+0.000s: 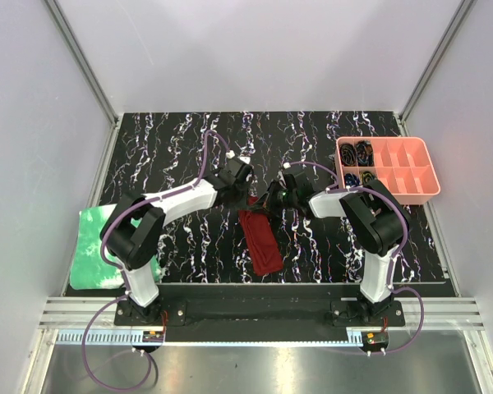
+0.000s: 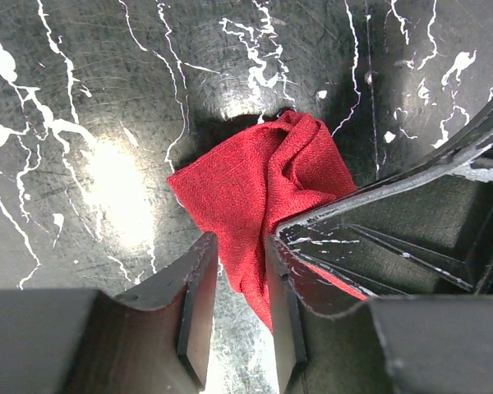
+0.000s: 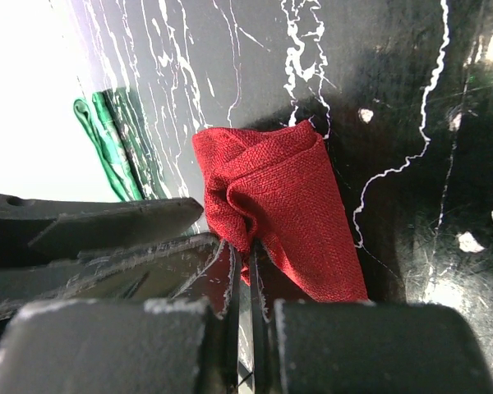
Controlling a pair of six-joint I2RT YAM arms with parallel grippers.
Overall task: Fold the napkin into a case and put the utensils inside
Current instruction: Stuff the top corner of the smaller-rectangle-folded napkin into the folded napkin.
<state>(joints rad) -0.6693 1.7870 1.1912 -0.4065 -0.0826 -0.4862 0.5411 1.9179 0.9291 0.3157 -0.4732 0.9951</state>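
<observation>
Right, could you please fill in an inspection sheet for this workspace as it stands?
Surface: black, white-veined table.
Job's things: napkin folded into a narrow strip mid-table, far end bunched; utensils: nothing seen.
Clutter: pink tray far right, dark coiled items in its left compartments; green sheet at the left edge.
Grippers: left gripper fingers apart, astride the cloth end; right gripper shut on a fold.
Cables: purple cables loop off both arms.
Surroundings: white walls, aluminium frame.
</observation>
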